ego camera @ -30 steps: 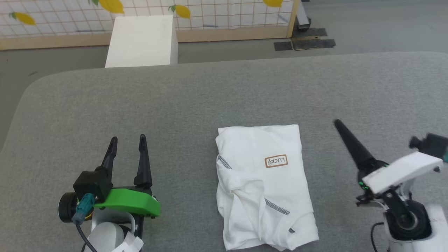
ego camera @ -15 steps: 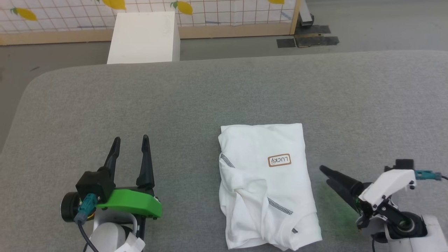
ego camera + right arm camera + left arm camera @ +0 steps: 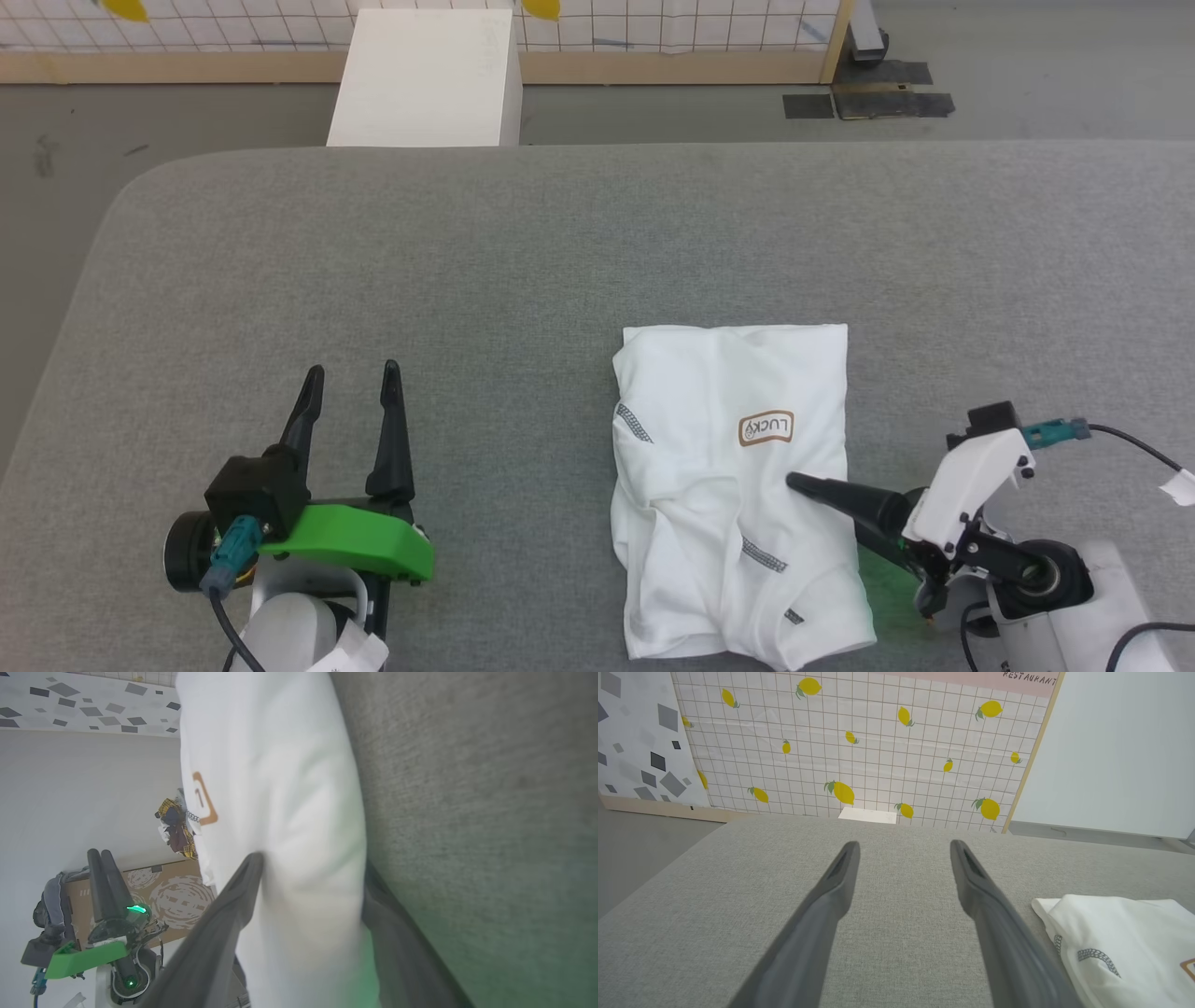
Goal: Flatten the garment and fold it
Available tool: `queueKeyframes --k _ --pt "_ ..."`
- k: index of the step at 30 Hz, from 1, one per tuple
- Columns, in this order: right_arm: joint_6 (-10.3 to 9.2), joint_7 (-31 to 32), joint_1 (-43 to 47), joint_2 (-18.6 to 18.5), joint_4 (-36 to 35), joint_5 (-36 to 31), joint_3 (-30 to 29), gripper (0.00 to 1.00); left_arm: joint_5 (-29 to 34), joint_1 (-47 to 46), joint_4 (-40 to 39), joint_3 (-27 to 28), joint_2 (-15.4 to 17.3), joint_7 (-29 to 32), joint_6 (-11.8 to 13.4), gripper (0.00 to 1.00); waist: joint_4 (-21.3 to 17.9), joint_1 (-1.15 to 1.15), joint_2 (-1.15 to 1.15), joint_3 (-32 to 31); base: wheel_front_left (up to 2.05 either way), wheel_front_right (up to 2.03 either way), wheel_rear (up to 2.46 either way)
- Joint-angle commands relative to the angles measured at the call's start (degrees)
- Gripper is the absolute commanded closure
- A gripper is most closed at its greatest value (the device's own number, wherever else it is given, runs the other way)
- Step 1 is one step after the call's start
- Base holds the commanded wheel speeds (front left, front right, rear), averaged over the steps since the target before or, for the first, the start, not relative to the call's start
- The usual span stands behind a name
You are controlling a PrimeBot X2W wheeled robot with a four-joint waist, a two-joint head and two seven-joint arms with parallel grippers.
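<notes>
The garment (image 3: 719, 523), a white shirt with grey-stitched seams and a brown "LUCKY" patch, lies folded into a rough rectangle on the grey table (image 3: 560, 243), right of centre. My right gripper (image 3: 794, 483) reaches in from the right, lying low across the garment's right edge. In the right wrist view the gripper (image 3: 310, 863) is open and straddles that edge of the garment (image 3: 280, 765): one finger lies over the cloth, the other's tip is hidden under it. My left gripper (image 3: 350, 373) hovers open above the table to the garment's left, holding nothing. The left wrist view shows it (image 3: 903, 847) with the garment (image 3: 1120, 933) at its right.
A white box (image 3: 425, 79) stands on the floor beyond the table's far edge. Behind it runs a lemon-patterned panel with a wooden base (image 3: 653, 65). Dark mats (image 3: 868, 93) lie on the floor at the far right. The table's rounded far-left corner (image 3: 140, 187) is in view.
The head camera has shifted. My right gripper swung down from a raised pose right of the garment and slid left onto its right edge. The left gripper stayed put.
</notes>
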Motion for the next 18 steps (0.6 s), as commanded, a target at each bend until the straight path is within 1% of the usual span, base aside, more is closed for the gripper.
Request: queueKeyframes --k 1,2,3,4,5,6,9,13,18 --pt "-0.08 0.6 -0.9 0.1 -0.1 0.7 0.8 0.0 -0.4 -0.3 0.0 -0.1 -0.1 -0.3 0.0 0.0 0.2 0.0 0.0 0.1 0.0 0.0 0.0" --pt "-0.08 0.8 -1.0 0.1 -0.3 0.6 1.5 0.0 -0.5 -0.4 0.0 -0.1 -0.1 -0.3 0.1 0.0 0.3 0.0 0.0 0.2 0.0 0.0 0.0" --pt "-0.08 0.8 -1.0 0.1 -0.4 0.3 2.0 0.17 -0.5 -0.4 0.0 -0.1 -0.1 -0.3 0.1 0.0 0.3 0.0 0.0 0.2 0.0 0.0 0.0" --pt "-0.08 0.8 -1.1 0.1 -0.6 0.2 2.4 0.54 -0.5 -0.5 0.0 -0.1 -0.1 -0.3 0.2 0.0 0.3 0.0 0.0 0.3 0.0 0.0 0.0" --pt "-0.08 0.9 -1.1 0.1 -0.8 0.0 2.8 0.71 -0.6 -0.5 -0.1 -0.1 -0.1 -0.3 0.2 0.0 0.4 0.0 0.0 0.3 0.0 0.0 0.0" --pt "-0.08 0.5 -1.2 0.1 -1.1 -0.6 3.1 1.0 -0.6 -0.6 -0.1 -0.1 -0.1 -0.3 0.3 0.0 0.4 0.0 0.0 0.4 0.0 0.0 0.0" --pt "-0.08 -0.4 -1.1 0.1 -1.6 -3.0 3.0 1.0 -0.7 -0.6 -0.2 0.0 -0.1 -0.3 0.3 0.0 0.3 0.0 0.0 0.4 0.0 0.0 0.0" --pt "-0.08 -1.3 -0.8 0.1 -3.4 -7.9 2.1 1.0 -0.6 -0.5 -0.5 0.2 -0.1 -0.3 0.4 0.0 -0.4 0.0 0.0 0.6 0.0 0.0 0.0" --pt "-0.08 -2.0 -1.2 -1.1 -7.7 -17.5 3.0 1.0 -0.2 -0.3 -0.9 0.9 -0.1 -0.3 0.3 0.0 -3.1 0.0 0.0 1.3 0.0 0.0 0.0"
